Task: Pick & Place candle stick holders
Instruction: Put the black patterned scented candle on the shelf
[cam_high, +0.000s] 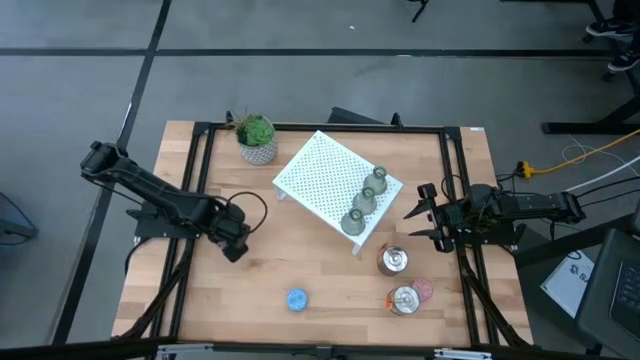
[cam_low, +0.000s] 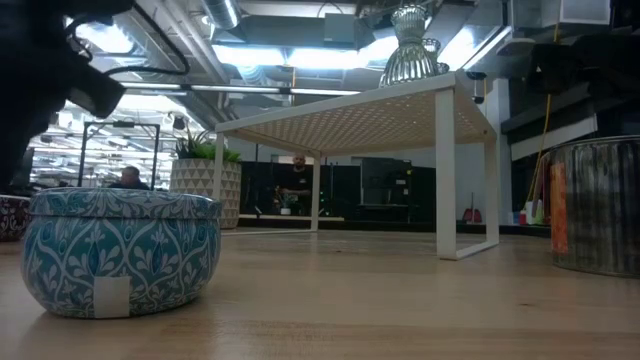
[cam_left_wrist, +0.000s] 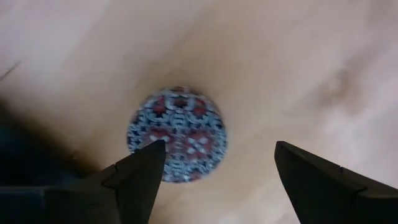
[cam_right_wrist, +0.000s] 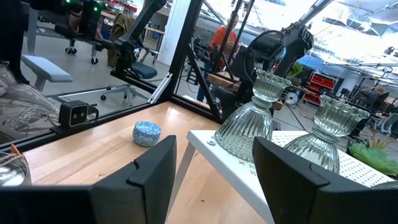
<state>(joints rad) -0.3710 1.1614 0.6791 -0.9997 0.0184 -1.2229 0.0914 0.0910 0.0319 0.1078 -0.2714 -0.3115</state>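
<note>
Your left gripper (cam_high: 236, 243) is hanging open over the wood table (cam_high: 320, 280), pointing straight down at a small round holder patterned in red and blue (cam_left_wrist: 177, 134). The left wrist view is showing that holder lying flat directly below, between the spread fingers (cam_left_wrist: 140, 171) but closer to one than the other, so you are probably needing a small sideways shift before descending. Being round, it has no long axis, and any finger angle should work.

Your right gripper (cam_high: 424, 214) is waiting open near the table's right edge, with the white perforated stand (cam_high: 315, 170) at its 9 o'clock. The three green glass holders (cam_high: 365, 200) are standing upright in a row on that stand.

In the high view, the blue holder (cam_high: 296, 299) is sitting at 4 o'clock from your left gripper. The two silver holders (cam_high: 393, 261) and the pink one (cam_high: 424, 290) are lying at 6 o'clock from the right gripper, so that arm is the nearer one for them.
</note>
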